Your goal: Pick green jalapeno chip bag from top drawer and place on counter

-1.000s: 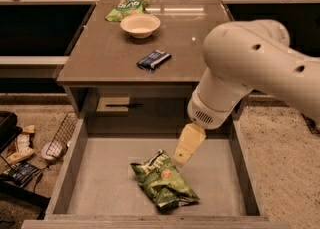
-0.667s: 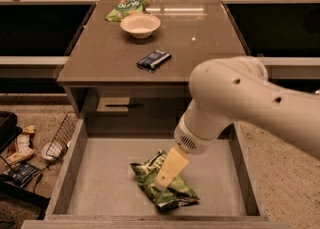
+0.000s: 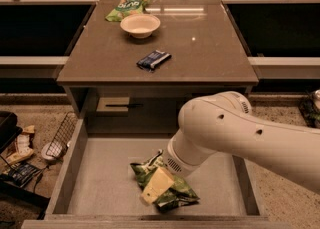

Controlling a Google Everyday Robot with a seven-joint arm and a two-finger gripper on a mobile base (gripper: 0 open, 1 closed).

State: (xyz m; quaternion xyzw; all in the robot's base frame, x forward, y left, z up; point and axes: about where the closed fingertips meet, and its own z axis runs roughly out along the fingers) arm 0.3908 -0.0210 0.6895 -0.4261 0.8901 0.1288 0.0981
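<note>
Big glossy grey-brown counter [image 3: 210, 48] fills the top half of the view, and under it the top drawer [image 3: 100, 173] is pulled wide open, showing its flat grey bottom. The robot's fat white arm [image 3: 240, 133] comes in from the right and dips down into the drawer. The green jalapeno chip bag [image 3: 176, 196] lies crumpled on the drawer floor near the front wall, about mid-width. The gripper [image 3: 157, 185] sits right on top of the bag, touching it, but honestly can't tell if it's open or closed. Up on the counter: a lighter green bag [image 3: 127, 5] at the back, a white bowl [image 3: 140, 24] just beside it, and a small dark-blue packet [image 3: 153, 59] nearer the front
</note>
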